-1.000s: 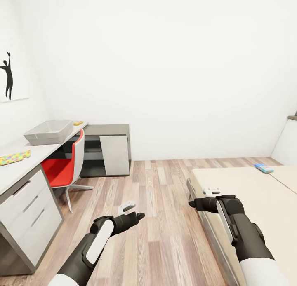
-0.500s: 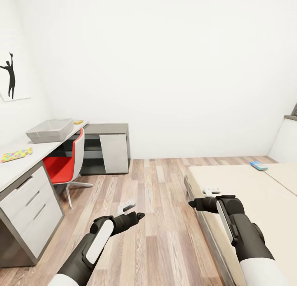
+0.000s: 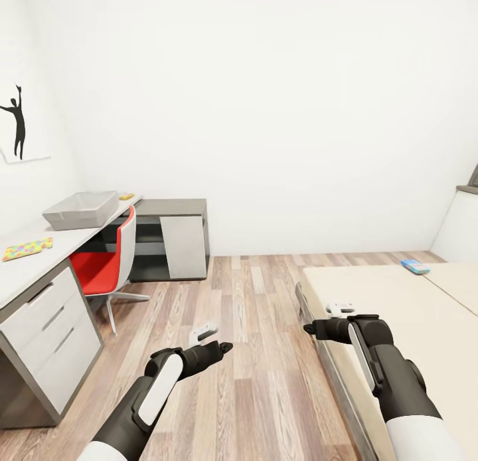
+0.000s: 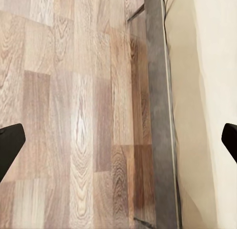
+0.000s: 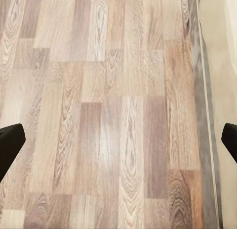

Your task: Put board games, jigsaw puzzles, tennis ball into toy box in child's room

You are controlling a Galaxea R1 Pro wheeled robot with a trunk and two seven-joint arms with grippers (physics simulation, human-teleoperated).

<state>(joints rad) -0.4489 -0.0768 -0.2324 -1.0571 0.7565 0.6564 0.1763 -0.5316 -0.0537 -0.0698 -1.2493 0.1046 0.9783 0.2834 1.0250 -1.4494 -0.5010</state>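
I judge nothing is packed yet: the toy box (image 3: 79, 210) sits on the desk (image 3: 26, 272), a jigsaw puzzle (image 3: 26, 249) nearby, a blue board game (image 3: 415, 266) on the bed (image 3: 411, 315). Left hand (image 3: 211, 338) and right hand (image 3: 325, 318) are spread, empty.

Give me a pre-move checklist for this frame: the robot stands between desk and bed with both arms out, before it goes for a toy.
1. Left gripper empty, fingers wide apart over the wood floor: ok.
2. Right gripper empty, fingers wide apart: ok.
3. Toy box on the table, open top unobstructed: ok.
4. Blue board game located on the bed: ok.
5. Second board game on the bed located: not ok.
6. Jigsaw puzzle on the table located: ok. The tennis ball: cannot tell; a small yellow item past the toy box is too small to identify.
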